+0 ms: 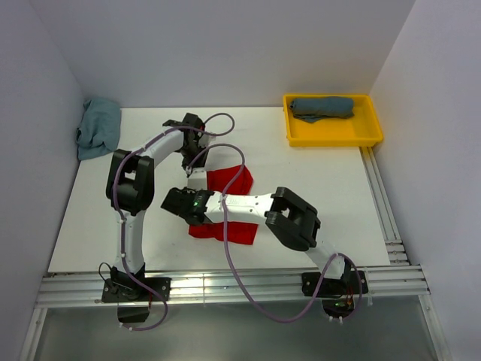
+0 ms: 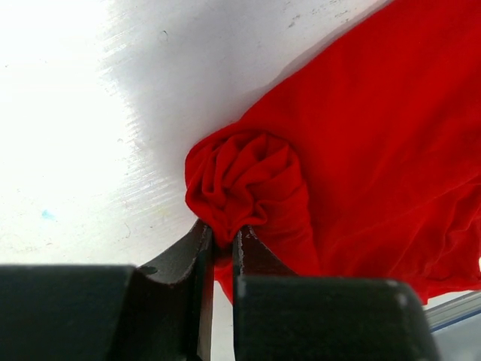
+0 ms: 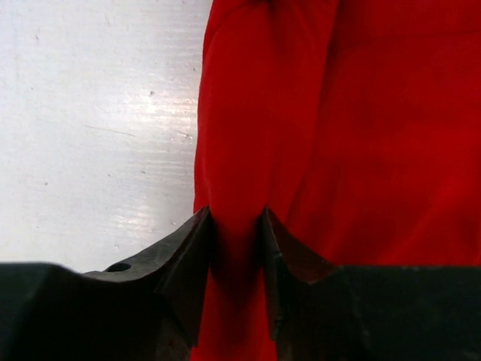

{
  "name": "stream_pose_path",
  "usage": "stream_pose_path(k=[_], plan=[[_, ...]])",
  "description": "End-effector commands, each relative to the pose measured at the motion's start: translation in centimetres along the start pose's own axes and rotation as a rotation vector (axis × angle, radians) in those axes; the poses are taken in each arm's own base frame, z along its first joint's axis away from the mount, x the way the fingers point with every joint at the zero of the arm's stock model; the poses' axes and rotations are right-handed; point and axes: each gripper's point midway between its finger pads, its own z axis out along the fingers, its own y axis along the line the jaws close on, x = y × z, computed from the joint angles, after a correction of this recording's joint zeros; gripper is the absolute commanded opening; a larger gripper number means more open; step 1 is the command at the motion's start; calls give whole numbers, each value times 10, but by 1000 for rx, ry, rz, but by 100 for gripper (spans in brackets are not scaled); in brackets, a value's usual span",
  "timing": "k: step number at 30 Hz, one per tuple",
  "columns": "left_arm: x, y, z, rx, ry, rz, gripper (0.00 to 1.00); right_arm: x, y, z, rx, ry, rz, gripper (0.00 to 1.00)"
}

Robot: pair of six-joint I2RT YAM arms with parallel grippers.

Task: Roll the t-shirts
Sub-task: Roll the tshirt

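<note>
The red t-shirt [image 1: 225, 203] lies on the white table, folded into a band with its left edge partly rolled. My left gripper [image 1: 189, 173] is shut on the rolled far end of the red t-shirt [image 2: 248, 180], pinching a fold. My right gripper [image 1: 174, 201] is closing on the rolled near edge of the red t-shirt [image 3: 301, 113]. A dark slate-blue t-shirt [image 1: 323, 107] lies rolled in the yellow tray [image 1: 331, 134]. A light teal t-shirt [image 1: 99, 128] lies crumpled at the table's far left corner.
The yellow tray stands at the far right corner. White walls close in the table at back, left and right. A metal rail [image 1: 225, 286] runs along the near edge by the arm bases. Purple cables [image 1: 240, 180] loop over the red t-shirt.
</note>
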Motion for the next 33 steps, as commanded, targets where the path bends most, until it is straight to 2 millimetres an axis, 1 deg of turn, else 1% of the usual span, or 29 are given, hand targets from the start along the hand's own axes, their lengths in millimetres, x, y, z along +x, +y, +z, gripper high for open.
stream_pose_path(k=[1,2,3,5,6,7,8,9,10,11,12,13,14,15,16,17,18,19,20,22,23,24,25,26,28,29,30,31,33], plan=[[-19,-6,-1,0,-50,28,13,11,-2,0,-12,29,21,37],[-19,-7,-1,6,-49,32,15,13,-4,1,-18,33,40,33],[-20,-8,-2,9,-52,35,22,14,-6,1,-23,34,53,32],[-22,-9,-6,14,-58,47,32,16,-10,-2,-67,37,116,26],[-25,-12,-9,25,-65,52,43,17,-12,-2,-89,40,145,24],[-26,-12,-11,32,-68,61,48,20,-11,-4,-124,58,177,21],[-29,-15,-17,42,-83,68,57,17,-17,-5,-167,45,247,19],[-31,-20,-20,67,-91,71,61,17,-19,-6,-196,47,284,19],[-34,-24,-27,86,-113,114,64,27,-22,-3,-245,61,334,19],[-37,-27,-32,105,-128,129,71,17,-26,-7,-280,53,382,19],[-38,-32,-37,135,-141,150,74,13,-27,-9,-315,45,420,20],[-42,-37,-46,148,-166,165,77,21,-29,-8,-364,60,462,20],[-43,-41,-51,165,-179,179,80,17,-35,-6,-380,59,499,20],[-43,-43,-55,181,-187,187,81,14,-35,-9,-414,57,531,20],[-43,-48,-61,214,-201,204,82,18,-40,-7,-447,59,574,20],[-41,-52,-63,240,-199,208,82,20,-41,-8,-480,77,601,20],[-40,-53,-64,258,-201,210,82,17,-46,-6,-500,78,637,20],[-37,-54,-67,296,-203,211,82,19,-50,-6,-540,75,692,19],[-34,-54,-65,318,-196,206,82,21,-49,-8,-577,94,712,19],[-31,-52,-66,385,-201,194,82,23,-57,-2,-604,101,776,19],[-27,-51,-63,406,-197,188,82,25,-56,-2,-622,117,787,19],[-26,-46,-63,432,-202,178,83,26,-59,1,-624,120,800,19],[-24,-45,-63,455,-204,179,83,29,-59,4,-631,130,818,19],[-17,-47,-59,493,-192,174,83,31,-60,5,-633,134,828,19],[-15,-42,-51,497,-195,179,83,34,-59,6,-649,147,848,19],[-8,-41,-44,507,-176,168,82,35,-60,7,-651,150,855,18],[-7,-40,-39,510,-176,162,82,35,-60,7,-655,154,862,18],[-2,-39,-31,517,-157,151,81,35,-62,8,-659,154,874,18],[1,-38,-24,522,-148,132,81,38,-65,10,-659,159,883,17]])
